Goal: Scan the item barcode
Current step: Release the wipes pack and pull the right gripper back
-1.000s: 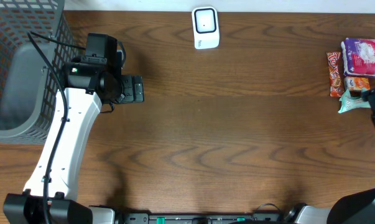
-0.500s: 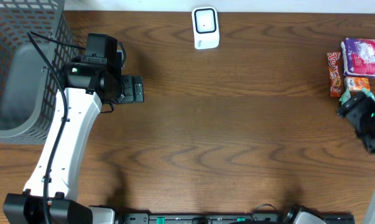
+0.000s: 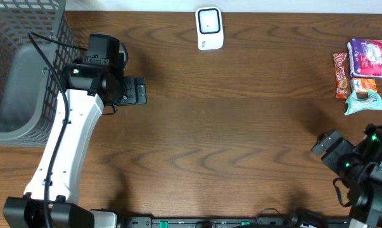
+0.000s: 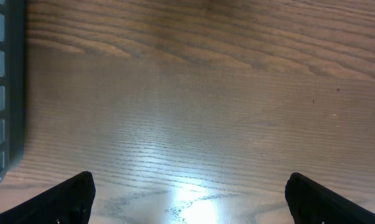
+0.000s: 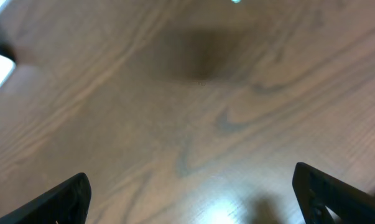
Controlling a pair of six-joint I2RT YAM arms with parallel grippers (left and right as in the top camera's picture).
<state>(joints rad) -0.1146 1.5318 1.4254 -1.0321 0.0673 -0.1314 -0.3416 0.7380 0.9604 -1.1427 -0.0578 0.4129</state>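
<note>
A grey mesh basket (image 3: 54, 63) sits at nine o'clock, the snack packets (image 3: 362, 73) lie at three and the white scanner (image 3: 209, 28) at twelve, while the left pincer (image 4: 188, 198) and right pincer (image 5: 193, 196) hang with jaws wide apart above the wood counter (image 3: 241, 126).

Dark wood-grain surface (image 3: 241, 114), pretty bare overall. A grey mesh basket (image 3: 54, 50) is set at the left edge and a white scanner (image 3: 209, 28) at the far edge. A purple packet (image 3: 370, 57), red-orange bar (image 3: 340, 75) and teal packet (image 3: 363, 101) are bunched together at the right edge.
</note>
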